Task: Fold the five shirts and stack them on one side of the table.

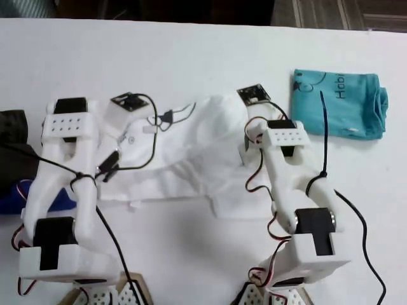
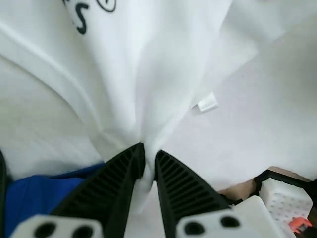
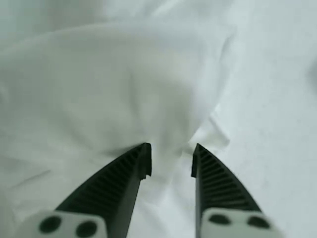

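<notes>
A white shirt [image 1: 191, 152] with a dark print lies crumpled across the middle of the table, between the two arms. My left gripper [image 1: 107, 168] is at the shirt's left edge; in the left wrist view it [image 2: 147, 161] is shut on a pinched fold of the white shirt [image 2: 124, 74]. My right gripper [image 1: 245, 145] sits over the shirt's right part. Seen from the right wrist, it [image 3: 170, 161] is open, fingers down on the white shirt [image 3: 124, 89] with cloth in the gap. A folded teal shirt [image 1: 337, 105] lies at the far right.
At the table's left edge lie a dark shirt [image 1: 13, 140] and a blue shirt [image 1: 13, 200], the blue shirt [image 2: 34, 198] just beside my left gripper. A small white tag [image 2: 208, 104] sticks out from the shirt's hem. The arm bases stand at the near edge.
</notes>
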Robot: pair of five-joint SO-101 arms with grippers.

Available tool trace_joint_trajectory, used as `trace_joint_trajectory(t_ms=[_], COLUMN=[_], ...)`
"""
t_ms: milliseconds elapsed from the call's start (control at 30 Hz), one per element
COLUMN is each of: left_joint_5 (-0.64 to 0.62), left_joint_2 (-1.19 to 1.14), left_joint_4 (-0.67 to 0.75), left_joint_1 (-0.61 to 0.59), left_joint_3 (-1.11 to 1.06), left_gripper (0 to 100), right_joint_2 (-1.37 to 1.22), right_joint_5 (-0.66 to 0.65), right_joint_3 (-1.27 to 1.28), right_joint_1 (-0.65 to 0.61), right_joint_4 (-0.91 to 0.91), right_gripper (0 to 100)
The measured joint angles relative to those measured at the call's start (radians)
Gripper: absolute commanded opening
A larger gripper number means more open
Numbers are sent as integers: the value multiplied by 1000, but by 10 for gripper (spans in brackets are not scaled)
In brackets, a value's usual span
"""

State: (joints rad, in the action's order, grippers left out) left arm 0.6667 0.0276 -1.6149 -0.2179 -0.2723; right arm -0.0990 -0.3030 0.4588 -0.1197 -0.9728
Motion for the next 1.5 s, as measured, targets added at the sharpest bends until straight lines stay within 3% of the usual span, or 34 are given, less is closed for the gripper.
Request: trace_joint_trajectory(t_ms=[167, 300, 800, 1333, 1400, 1500], left_joint_5=[0, 0, 0, 0, 0, 0], left_joint_2=[0, 0, 0, 0, 0, 0], left_joint_4=[0, 0, 0, -103, -84, -55], left_joint_1=[0, -2, -2, 0, 0, 0], left_joint_3=[0, 0, 6, 35, 6, -12], left_gripper=[26, 26, 26, 26, 26, 26], right_joint_2=[0, 0, 12, 535, 539, 522], right_joint_5=[-37, -41, -43, -91, -91, -87], right_joint_3=[0, 0, 0, 328, 333, 336], right_joint_1=[-28, -32, -31, 89, 89, 75], right_joint_4=[0, 0, -32, -49, -49, -11], right_gripper=[82, 16, 19, 22, 45, 157])
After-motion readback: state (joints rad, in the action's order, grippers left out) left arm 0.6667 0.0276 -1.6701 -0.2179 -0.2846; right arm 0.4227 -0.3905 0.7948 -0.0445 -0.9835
